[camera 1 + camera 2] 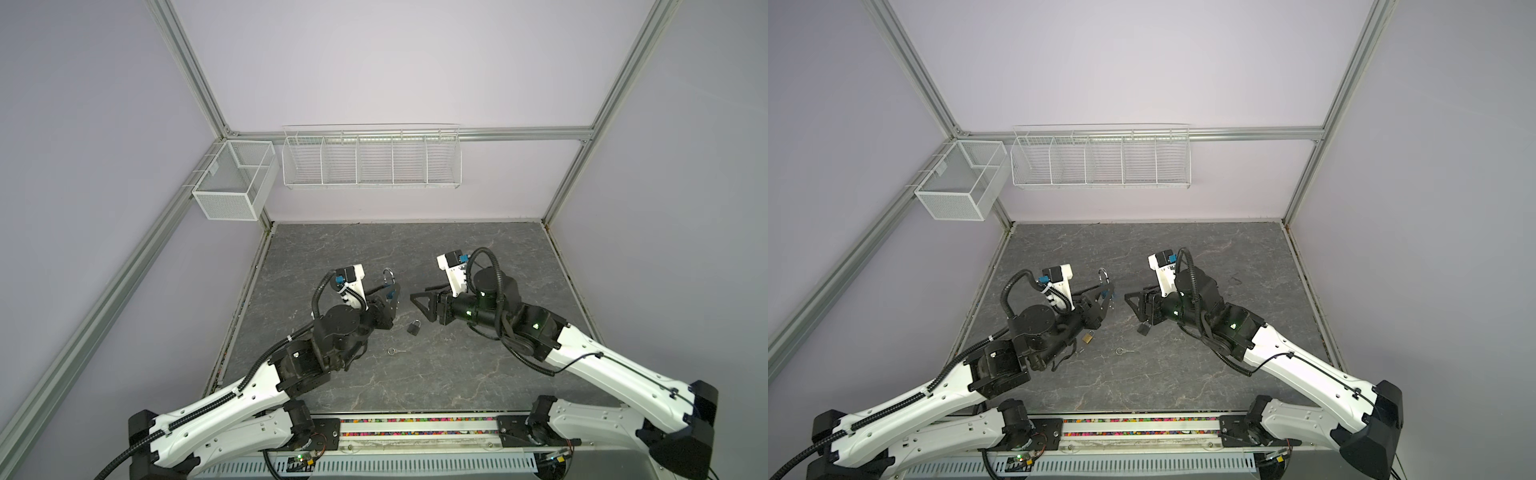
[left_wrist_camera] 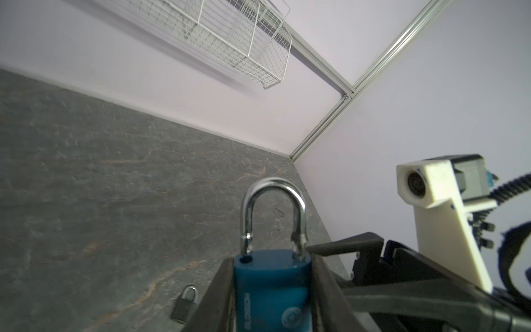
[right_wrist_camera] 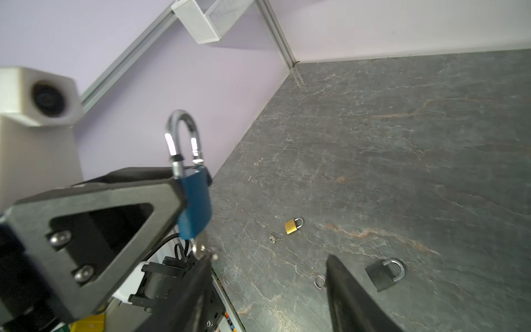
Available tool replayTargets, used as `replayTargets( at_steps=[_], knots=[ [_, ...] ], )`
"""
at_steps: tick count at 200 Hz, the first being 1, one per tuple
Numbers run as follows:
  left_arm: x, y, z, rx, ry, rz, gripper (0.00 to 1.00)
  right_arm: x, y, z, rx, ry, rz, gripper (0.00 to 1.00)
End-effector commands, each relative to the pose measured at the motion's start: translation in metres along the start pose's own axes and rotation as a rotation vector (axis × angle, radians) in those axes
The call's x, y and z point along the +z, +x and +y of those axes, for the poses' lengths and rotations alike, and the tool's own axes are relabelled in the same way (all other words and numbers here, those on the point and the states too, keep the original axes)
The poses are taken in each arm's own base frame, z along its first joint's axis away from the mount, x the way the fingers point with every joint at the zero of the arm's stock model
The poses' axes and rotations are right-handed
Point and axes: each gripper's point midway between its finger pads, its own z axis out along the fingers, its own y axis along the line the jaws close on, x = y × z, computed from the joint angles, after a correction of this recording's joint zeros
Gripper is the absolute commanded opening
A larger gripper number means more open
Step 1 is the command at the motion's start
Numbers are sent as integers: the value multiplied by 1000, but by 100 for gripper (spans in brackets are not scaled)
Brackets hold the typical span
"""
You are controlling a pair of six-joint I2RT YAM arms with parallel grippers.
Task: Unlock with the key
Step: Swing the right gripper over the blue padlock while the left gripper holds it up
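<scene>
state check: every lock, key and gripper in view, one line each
blue padlock: shackle popped up, key in keyhole
black padlock: flat on table, shackle shut
brass padlock: flat on table, shackle shut
key ring: loose on table
left gripper: shut on blue padlock
right gripper: open, empty

I see a dark grey, marble-veined tabletop (image 1: 457, 374) running to the walls on the left, right and far sides. A black padlock (image 1: 412, 328) lies flat near the middle. A small metal ring (image 1: 391, 351) lies nearer to me and slightly left of it, apart. Further left lies a brass padlock (image 1: 1087, 337), with a tiny silver piece (image 3: 272, 238) just beside it, too small to name.
</scene>
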Motion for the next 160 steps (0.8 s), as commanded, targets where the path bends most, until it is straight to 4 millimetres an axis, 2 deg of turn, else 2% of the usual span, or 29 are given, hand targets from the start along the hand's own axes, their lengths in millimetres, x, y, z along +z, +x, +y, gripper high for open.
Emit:
replayTargets(
  at_steps=[1, 36, 65, 89, 137, 160],
  knots=[
    [-13, 15, 16, 282, 5, 20, 0, -5, 10, -17, -73, 104, 73, 73],
    [-25, 35, 18, 490, 107, 27, 0, -8, 17, -21, -138, 157, 188, 79],
    [-22, 51, 22, 604, 136, 27, 0, -5, 13, -13, -160, 179, 240, 82],
    [-17, 56, 20, 642, 150, 3, 0, 4, 14, -2, -134, 164, 259, 84],
    [-13, 68, 13, 696, 183, -41, 0, 19, 13, 8, -107, 215, 296, 84],
    [-10, 71, 13, 696, 185, -41, 0, 22, 7, 5, -83, 284, 300, 85]
  ],
)
